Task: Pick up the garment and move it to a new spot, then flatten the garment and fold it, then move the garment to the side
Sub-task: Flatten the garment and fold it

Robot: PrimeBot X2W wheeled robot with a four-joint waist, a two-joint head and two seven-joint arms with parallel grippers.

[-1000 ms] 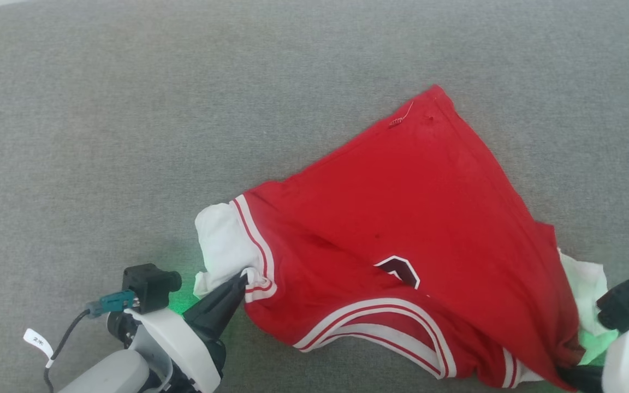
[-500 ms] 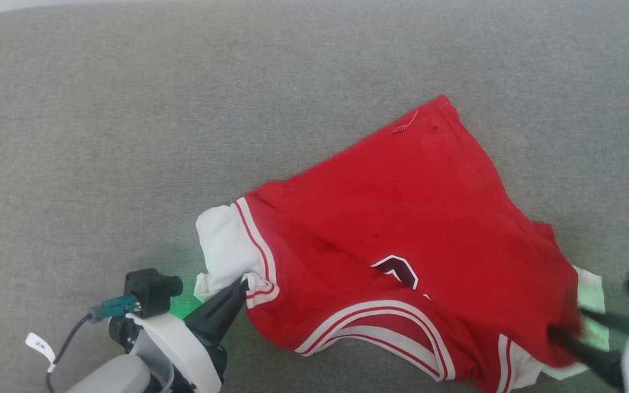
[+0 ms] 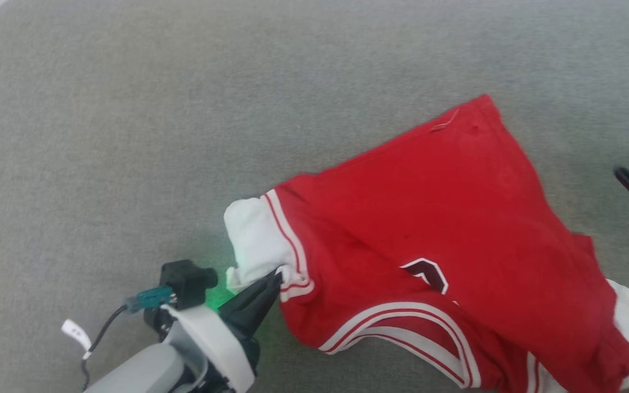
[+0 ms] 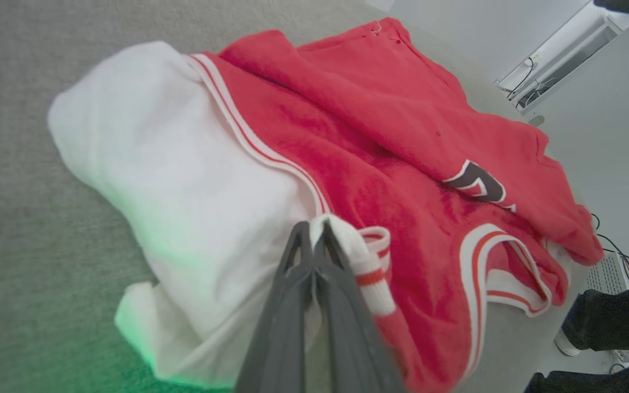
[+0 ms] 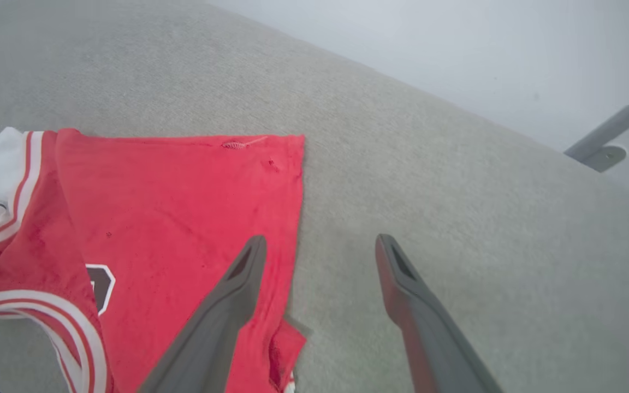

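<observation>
Garment (image 3: 445, 207): soft matt cloth, faintly fuzzy. Grey surface (image 3: 129, 136) beneath: coarse woven fabric, matt.

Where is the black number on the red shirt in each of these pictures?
Head view: black number below centre, to the right.
Left wrist view: black number right of centre.
Right wrist view: black number lower left.
Shared landmark: loose thread at a corner of the garment.

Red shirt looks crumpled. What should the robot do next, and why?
Probably lower the open right gripper onto the garment's red edge beside it and pinch. The left gripper clamps the sleeve trim, so two holds could stretch it flat.
</observation>
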